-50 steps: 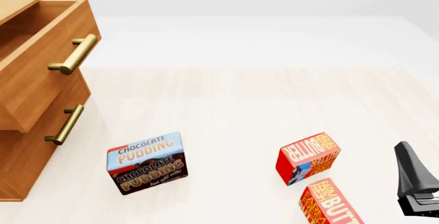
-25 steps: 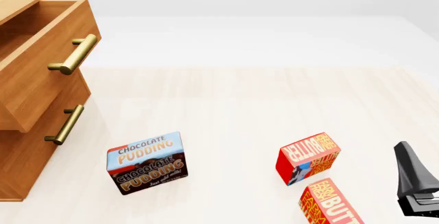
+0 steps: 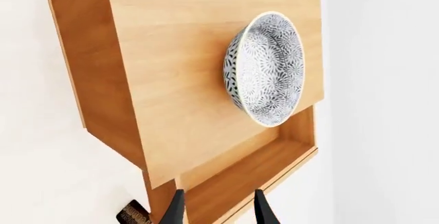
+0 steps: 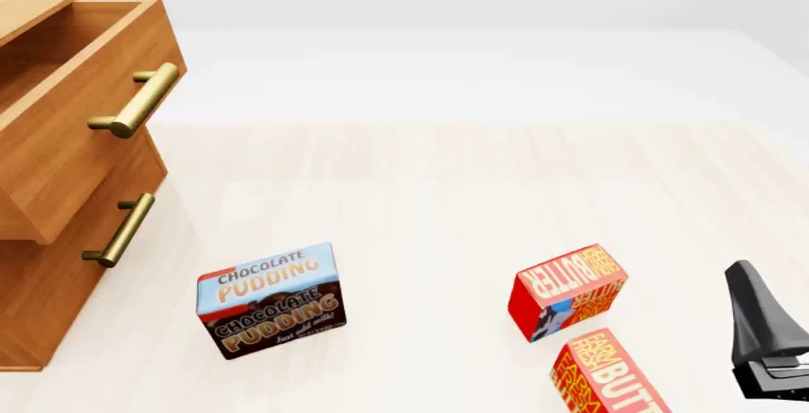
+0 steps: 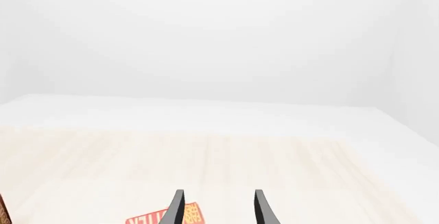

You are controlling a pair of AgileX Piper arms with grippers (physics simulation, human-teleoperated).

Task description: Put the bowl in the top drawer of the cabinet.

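Round white ceramic bowl with dark blue-black leaf pattern (image 3: 266,69) resting on the flat top of the warm brown wooden cabinet (image 3: 171,75), seen in the upper right of the left wrist frame; not inside any drawer. Top drawer of warm brown wood (image 3: 254,170) pulled out, its bare inside showing low in that frame beneath the bowl. In the front frame, same drawer (image 4: 76,100) at far left, open, brass bar handle (image 4: 136,100) across its front, lower drawer's brass handle (image 4: 120,230) under it; bowl out of sight there.

Left jaws (image 3: 218,211) parted with nothing between them, hanging over the open drawer. Right jaws (image 5: 218,208) likewise parted and bare, only the tips visible; dark body at the right edge of the front frame probably that arm.

On the pale wooden surface (image 4: 430,195): blue-and-brown chocolate pudding box (image 4: 268,301) lower left of centre, two red butter boxes, one (image 4: 566,292) just above the other (image 4: 607,373), lower right.
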